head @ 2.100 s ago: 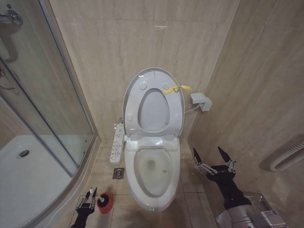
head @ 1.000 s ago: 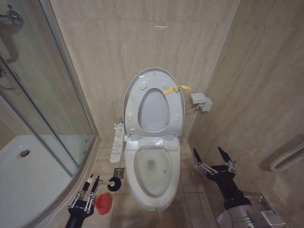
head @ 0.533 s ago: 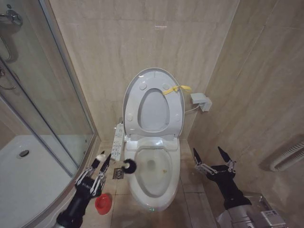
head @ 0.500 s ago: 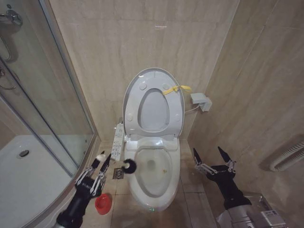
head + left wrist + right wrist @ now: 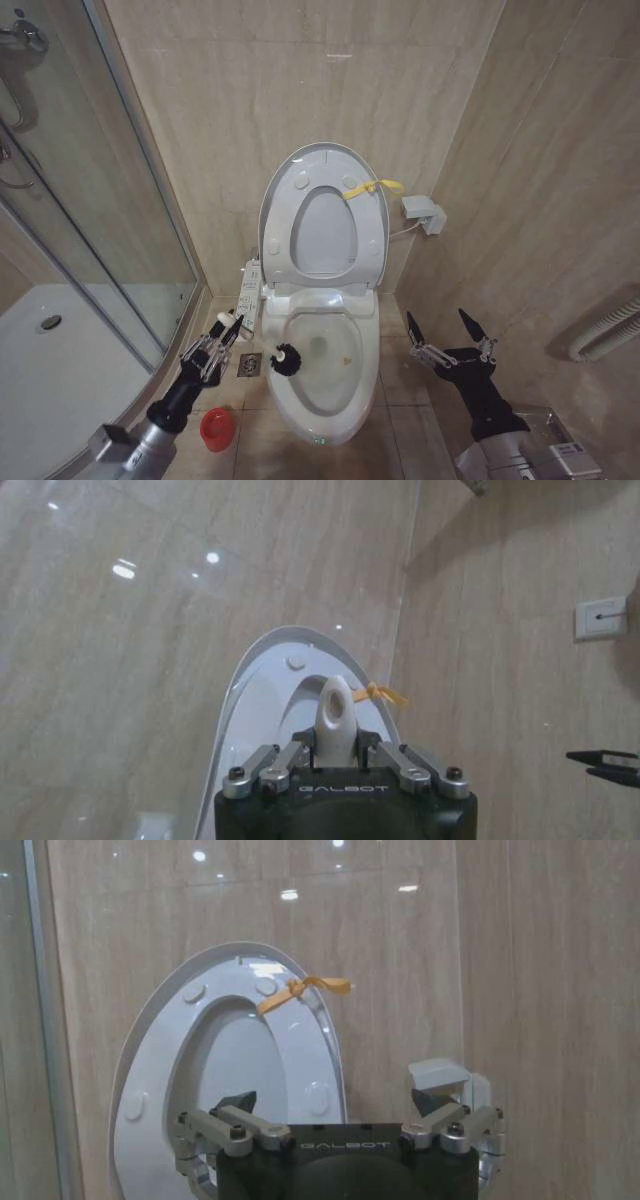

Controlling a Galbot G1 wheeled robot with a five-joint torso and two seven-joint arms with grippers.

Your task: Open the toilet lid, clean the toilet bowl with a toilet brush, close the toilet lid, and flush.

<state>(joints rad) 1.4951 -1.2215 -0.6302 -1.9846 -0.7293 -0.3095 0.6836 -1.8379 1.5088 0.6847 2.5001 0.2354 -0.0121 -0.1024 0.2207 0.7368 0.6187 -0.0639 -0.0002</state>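
Observation:
The toilet lid (image 5: 322, 215) stands raised against the wall, a yellow strap (image 5: 372, 187) tied at its edge. Below it lies the open toilet bowl (image 5: 296, 385) with water at the bottom. My left gripper (image 5: 224, 331), left of the bowl, is shut on the white handle of the toilet brush (image 5: 284, 358), whose black head hangs over the bowl's left rim. The left wrist view shows the handle end (image 5: 336, 709) clamped in the left gripper (image 5: 336, 742), with the lid (image 5: 262, 697) behind. My right gripper (image 5: 447, 333) waits open to the right of the toilet, facing the lid (image 5: 240, 1065).
The red holder cup (image 5: 216, 428) stands on the floor left of the bowl. A control panel (image 5: 247, 300) and a floor drain (image 5: 249, 364) sit nearby. The glass shower enclosure (image 5: 100, 250) and its tray (image 5: 60, 370) close the left side. A white wall box (image 5: 423, 214) is on the right.
My left gripper has lifted the brush out of the red cup and carried it up and right, over the bowl's left rim. The right arm has not moved.

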